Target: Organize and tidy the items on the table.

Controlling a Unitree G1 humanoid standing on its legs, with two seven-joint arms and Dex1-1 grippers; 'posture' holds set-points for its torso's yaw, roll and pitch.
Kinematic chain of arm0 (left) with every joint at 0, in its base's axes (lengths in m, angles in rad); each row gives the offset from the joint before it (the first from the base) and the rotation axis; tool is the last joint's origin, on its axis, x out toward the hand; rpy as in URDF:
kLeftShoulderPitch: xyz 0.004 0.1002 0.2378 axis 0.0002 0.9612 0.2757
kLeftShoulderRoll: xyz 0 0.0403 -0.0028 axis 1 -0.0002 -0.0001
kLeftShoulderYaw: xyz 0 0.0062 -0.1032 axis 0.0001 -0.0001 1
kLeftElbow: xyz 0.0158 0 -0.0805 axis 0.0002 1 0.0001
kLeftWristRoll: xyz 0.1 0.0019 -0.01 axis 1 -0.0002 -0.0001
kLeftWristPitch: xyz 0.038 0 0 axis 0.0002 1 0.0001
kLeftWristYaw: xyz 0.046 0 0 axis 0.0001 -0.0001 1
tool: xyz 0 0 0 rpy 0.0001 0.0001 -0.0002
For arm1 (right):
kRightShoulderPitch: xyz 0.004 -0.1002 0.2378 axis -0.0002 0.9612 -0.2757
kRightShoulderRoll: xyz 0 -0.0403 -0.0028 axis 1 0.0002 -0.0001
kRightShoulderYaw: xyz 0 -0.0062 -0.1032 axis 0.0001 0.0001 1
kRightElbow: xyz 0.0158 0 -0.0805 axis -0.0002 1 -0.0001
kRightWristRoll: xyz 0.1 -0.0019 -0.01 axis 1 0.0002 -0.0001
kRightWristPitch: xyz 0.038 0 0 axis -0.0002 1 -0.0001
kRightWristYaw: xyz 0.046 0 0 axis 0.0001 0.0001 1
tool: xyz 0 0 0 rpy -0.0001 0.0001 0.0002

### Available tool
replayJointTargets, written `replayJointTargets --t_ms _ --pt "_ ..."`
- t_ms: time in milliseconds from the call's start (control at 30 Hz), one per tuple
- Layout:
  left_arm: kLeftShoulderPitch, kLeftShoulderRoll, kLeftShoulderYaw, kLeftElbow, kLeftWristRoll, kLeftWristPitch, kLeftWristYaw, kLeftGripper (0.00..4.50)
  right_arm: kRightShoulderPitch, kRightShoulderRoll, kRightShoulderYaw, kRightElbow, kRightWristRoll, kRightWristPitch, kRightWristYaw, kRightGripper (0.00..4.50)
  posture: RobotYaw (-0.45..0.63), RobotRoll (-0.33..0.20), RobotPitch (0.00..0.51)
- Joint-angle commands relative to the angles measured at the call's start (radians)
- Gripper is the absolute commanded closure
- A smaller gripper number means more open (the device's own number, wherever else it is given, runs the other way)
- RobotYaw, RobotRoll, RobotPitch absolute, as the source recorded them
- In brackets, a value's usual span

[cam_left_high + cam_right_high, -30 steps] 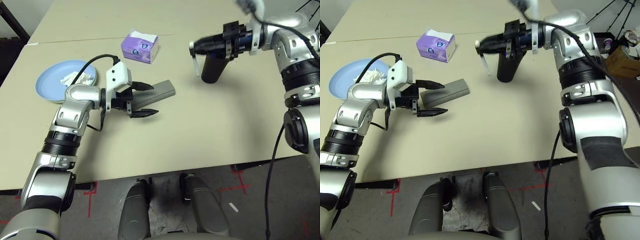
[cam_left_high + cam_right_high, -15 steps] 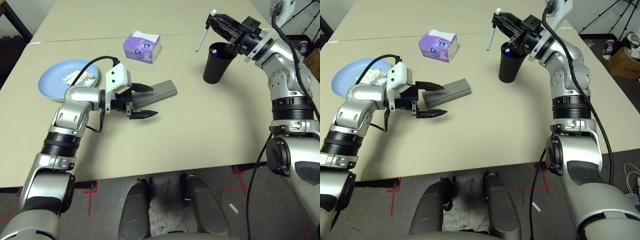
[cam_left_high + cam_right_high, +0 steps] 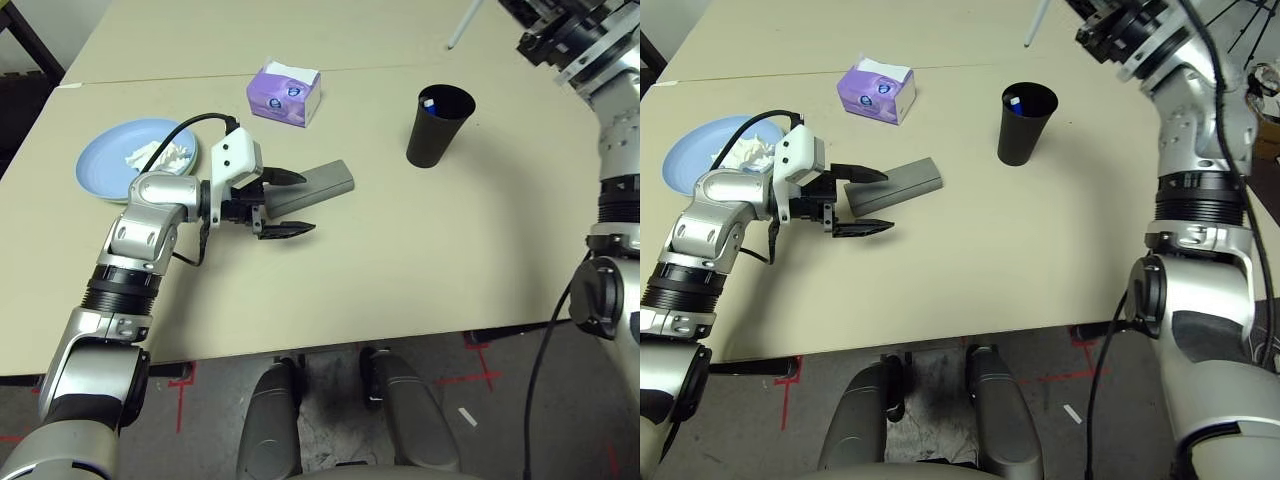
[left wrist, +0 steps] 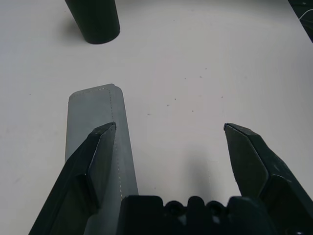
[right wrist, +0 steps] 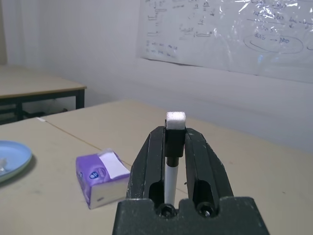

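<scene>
My left gripper (image 3: 300,202) hovers open low over the table (image 3: 420,250). One finger is above the near end of the grey glasses case (image 3: 318,184) and the other is over bare table beside it. In the left wrist view, the case (image 4: 95,112) runs under one finger (image 4: 95,152). My right gripper (image 5: 174,134) is raised high at the far right, shut on a white marker pen (image 3: 461,27). The black cup (image 3: 438,126) stands below and to the left of it with another marker (image 3: 428,102) inside. A blue plate (image 3: 110,170) at the left holds crumpled white tissue (image 3: 160,154).
A purple tissue box (image 3: 284,92) sits at the back, between the plate and the cup. A seam (image 3: 150,80) runs across the far part of the table. Bare beige surface stretches along the front edge and right of the case.
My right arm has lifted the white marker up and away to the right, from beside the cup to high above the table. The left arm and the case have not moved.
</scene>
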Motion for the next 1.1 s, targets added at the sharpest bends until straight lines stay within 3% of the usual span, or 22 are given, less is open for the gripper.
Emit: replayJointTargets --t_ms 33,467,667,1033,1100 --pt "-0.001 -0.001 -0.007 0.002 0.003 -0.011 -0.008 0.00 0.041 -0.014 0.005 -0.038 0.008 0.014 0.005 4.08 -0.09 0.000 0.188" --pt "0.000 0.004 -0.003 0.000 0.006 -0.012 -0.003 0.00 0.081 0.024 0.049 0.017 -0.034 -0.048 -0.014 4.08 -0.07 0.000 0.186" --pt "0.001 0.005 -0.001 0.002 0.006 -0.010 0.004 0.00 0.077 0.016 0.093 0.058 -0.104 -0.089 -0.049 4.08 -0.07 0.000 0.187" --pt "-0.010 0.006 0.003 0.017 0.008 -0.018 0.013 0.00 0.077 0.027 0.107 0.033 -0.108 -0.070 -0.058 0.09 -0.07 0.000 0.187" --pt "-0.006 0.006 0.006 0.012 0.006 -0.015 0.017 0.00 0.072 0.029 0.108 0.027 -0.105 -0.067 -0.054 0.04 -0.07 0.000 0.187"
